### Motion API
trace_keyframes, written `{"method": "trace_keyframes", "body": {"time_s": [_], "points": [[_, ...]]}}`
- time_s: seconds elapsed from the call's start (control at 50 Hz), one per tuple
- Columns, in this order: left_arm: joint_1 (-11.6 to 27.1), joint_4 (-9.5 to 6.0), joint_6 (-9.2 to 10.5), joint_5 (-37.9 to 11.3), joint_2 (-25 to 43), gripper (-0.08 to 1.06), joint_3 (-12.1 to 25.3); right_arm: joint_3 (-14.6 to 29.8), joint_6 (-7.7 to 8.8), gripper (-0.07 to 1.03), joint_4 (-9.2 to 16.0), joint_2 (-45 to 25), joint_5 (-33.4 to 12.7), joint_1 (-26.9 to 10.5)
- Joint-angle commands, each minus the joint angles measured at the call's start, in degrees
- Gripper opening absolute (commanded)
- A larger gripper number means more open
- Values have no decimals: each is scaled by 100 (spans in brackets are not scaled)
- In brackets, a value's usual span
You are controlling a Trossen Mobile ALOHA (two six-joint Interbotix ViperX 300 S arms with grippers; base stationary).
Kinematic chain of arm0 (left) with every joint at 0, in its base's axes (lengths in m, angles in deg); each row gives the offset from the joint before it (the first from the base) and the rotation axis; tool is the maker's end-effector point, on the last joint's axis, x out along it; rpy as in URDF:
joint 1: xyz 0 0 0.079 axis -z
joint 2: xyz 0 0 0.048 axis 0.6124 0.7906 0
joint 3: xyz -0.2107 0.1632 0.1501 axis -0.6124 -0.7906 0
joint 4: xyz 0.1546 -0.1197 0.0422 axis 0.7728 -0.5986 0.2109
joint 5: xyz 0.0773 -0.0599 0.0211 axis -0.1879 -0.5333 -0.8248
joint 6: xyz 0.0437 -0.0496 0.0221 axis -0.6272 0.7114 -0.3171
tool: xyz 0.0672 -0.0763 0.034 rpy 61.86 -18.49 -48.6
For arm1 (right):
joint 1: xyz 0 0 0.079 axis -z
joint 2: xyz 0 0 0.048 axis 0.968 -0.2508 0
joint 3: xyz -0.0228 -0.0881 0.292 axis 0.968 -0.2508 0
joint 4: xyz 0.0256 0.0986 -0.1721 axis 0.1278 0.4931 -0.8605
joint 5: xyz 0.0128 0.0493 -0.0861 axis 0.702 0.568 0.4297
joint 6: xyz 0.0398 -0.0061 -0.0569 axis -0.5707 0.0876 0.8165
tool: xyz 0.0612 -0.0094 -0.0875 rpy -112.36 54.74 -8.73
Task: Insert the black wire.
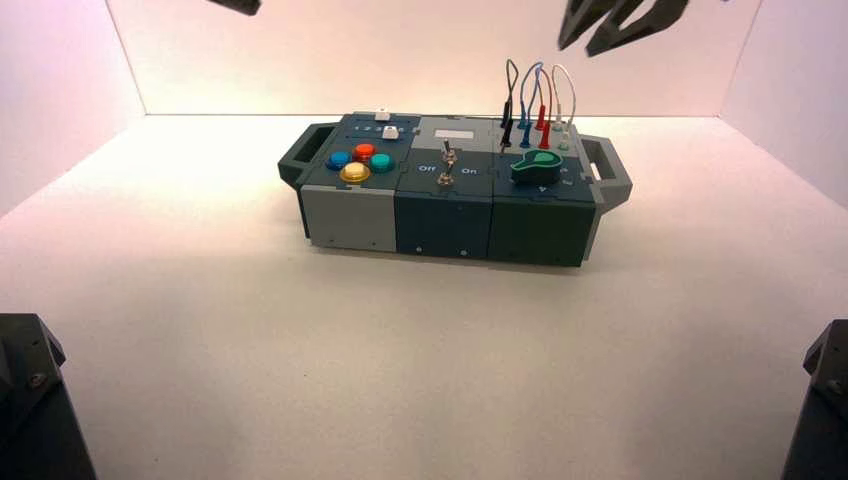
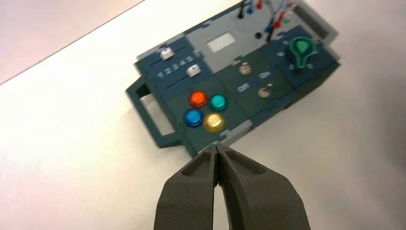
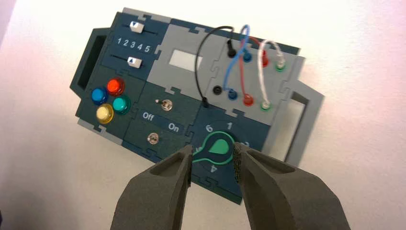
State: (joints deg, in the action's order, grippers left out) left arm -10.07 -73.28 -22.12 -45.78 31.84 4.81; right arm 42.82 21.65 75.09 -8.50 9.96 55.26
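Right gripper [image 3: 213,165] is hanging high above the box [image 1: 450,225], its matte, wedge-shaped dark fingers [image 3: 158,191] standing parted with nothing between them; in the right wrist view they are framing the green teardrop knob [image 3: 216,148] far below. Left gripper [image 2: 218,155] is also hovering high, over the box's left end, its fingers pressed together and holding nothing.

Four looped wires are rising from the grey socket panel at the box's back right. The black wire [image 3: 203,62], thin and dark, is sitting with one slim plug in the far black socket, while its other plug is lying loose just beside the knob panel's edge, leaving the near black socket [image 3: 218,89] bare. The blue wire [image 3: 234,62], red wire [image 3: 244,72] and white wire [image 3: 265,62] are each sitting plugged at both ends.

Four glossy round buttons [image 3: 109,99], red, blue, yellow and teal, are clustering at the box's left, behind them two white sliders [image 3: 135,28]. Two small metal toggle switches [image 3: 165,104] are standing in the middle. The box is resting on a smooth white tabletop [image 1: 200,350].
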Motion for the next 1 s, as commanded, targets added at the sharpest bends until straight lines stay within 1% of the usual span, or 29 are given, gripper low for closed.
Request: {"method": "trace_keyframes", "body": {"time_s": [0.02, 0.14, 0.2, 0.34, 0.56, 0.76, 1.0], "points": [[105, -185, -18, 123, -18, -3, 185, 316, 18, 46, 62, -281, 26, -123], [105, -343, -18, 422, 0, -3, 149, 439, 18, 46, 176, -580, 26, -149], [105, -378, -18, 562, -9, -3, 105, 501, 9, 46, 246, -738, 26, -149], [105, -378, -18, 624, 9, -3, 88, 571, 9, 46, 308, -1028, 79, -149], [105, -378, -18, 659, 62, -3, 88, 712, 9, 46, 308, -1459, 229, -149], [114, -378, -26, 694, 97, -3, 88, 879, 18, 46, 308, -1811, 246, -185], [105, -369, -35, 721, 167, -3, 70, 1046, 18, 46, 308, -2039, 325, -193]]}}
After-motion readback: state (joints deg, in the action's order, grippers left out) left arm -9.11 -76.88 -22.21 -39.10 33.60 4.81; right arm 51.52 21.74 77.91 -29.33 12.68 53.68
